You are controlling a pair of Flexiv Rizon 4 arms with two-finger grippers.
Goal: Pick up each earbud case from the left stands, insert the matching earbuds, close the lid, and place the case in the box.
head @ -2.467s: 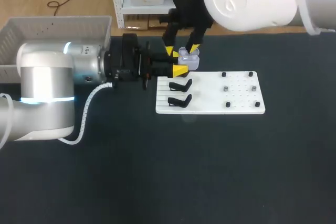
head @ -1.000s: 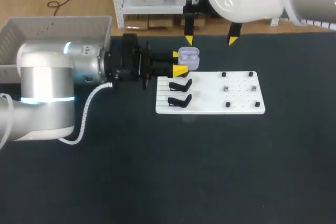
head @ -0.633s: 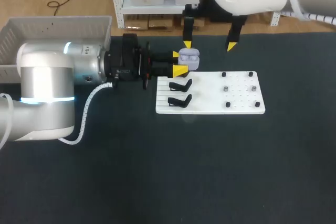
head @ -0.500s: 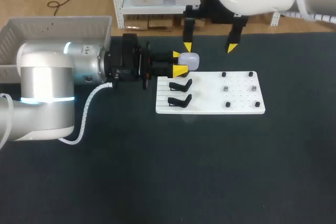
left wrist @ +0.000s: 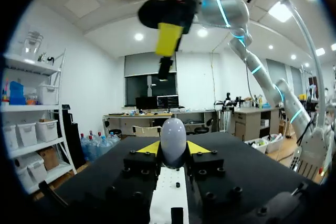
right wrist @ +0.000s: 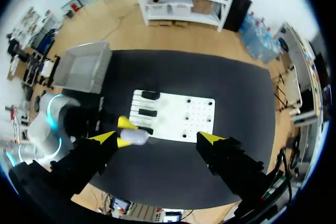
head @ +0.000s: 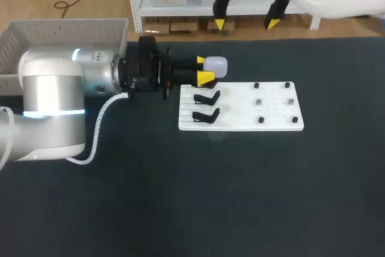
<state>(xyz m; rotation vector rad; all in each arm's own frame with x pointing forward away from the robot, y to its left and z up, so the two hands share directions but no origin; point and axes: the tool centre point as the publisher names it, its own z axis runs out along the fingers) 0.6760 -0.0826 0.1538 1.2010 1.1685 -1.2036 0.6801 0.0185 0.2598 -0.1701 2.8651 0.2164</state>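
One pale earbud case (head: pixel 216 64) (lid closed) gripped by left gripper (head: pixel 204 69) — right gripper (head: pixel 246 23) wide.

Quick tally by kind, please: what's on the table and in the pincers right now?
Pale lavender rounded earbud case, lid shut, in left pincer: 1
White flat board: 1
Black curved stands on it: 3
Small dark pegs on it: 6
Light grey plastic box: 1
Total: 12
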